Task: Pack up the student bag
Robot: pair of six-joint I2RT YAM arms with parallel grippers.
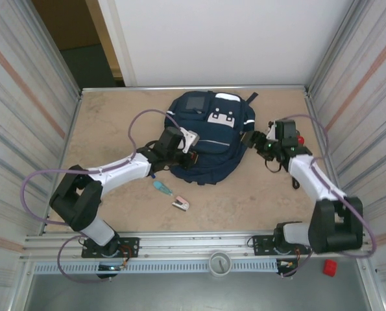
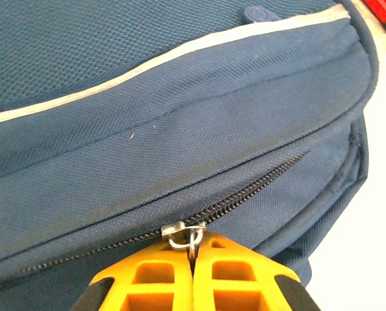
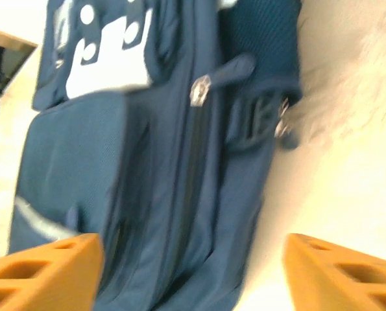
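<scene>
The student bag [image 1: 209, 139], navy with white patches [image 1: 222, 118], lies flat in the middle of the table. My left gripper [image 1: 187, 144] rests on its left side. In the left wrist view the yellow jaws of that gripper [image 2: 194, 245] are pressed together on the metal zipper pull [image 2: 193, 234] of a front pocket, whose zip [image 2: 257, 184] is closed to the right of the slider. A light stripe [image 2: 147, 65] runs above it. My right gripper [image 1: 253, 141] hovers at the bag's right side. It [image 3: 193, 275] is open, its fingers [image 3: 43, 272] wide apart and empty, the bag [image 3: 160, 194] blurred ahead.
A teal pen-like item [image 1: 161, 188] and a small pink-and-white item [image 1: 180, 205] lie on the table in front of the bag. Metal walls close in both sides, and a rail [image 1: 199, 243] runs along the near edge.
</scene>
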